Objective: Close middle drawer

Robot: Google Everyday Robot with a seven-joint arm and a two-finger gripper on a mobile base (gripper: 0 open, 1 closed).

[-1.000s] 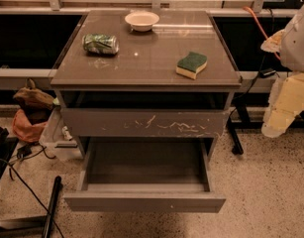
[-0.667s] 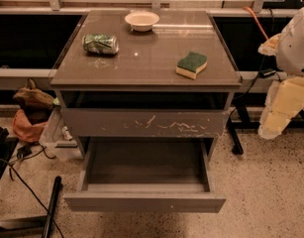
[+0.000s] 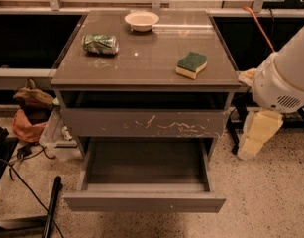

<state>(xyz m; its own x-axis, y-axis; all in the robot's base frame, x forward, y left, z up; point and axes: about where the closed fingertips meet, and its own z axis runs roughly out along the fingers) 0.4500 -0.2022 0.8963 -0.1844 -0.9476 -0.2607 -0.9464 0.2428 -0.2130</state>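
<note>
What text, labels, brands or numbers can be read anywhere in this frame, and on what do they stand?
None can be read.
Green can: printed pattern, too blurred to read.
Scratched drawer front: the white marks are scratches, not writing.
Middle drawer, pulled open: plain front, no text.
Hand, hanging to the right of the cabinet: no label visible.

Single view, looking steeply down from in front, close on the cabinet (image 3: 141, 63), with gripper (image 3: 258, 135) at right edge.
</note>
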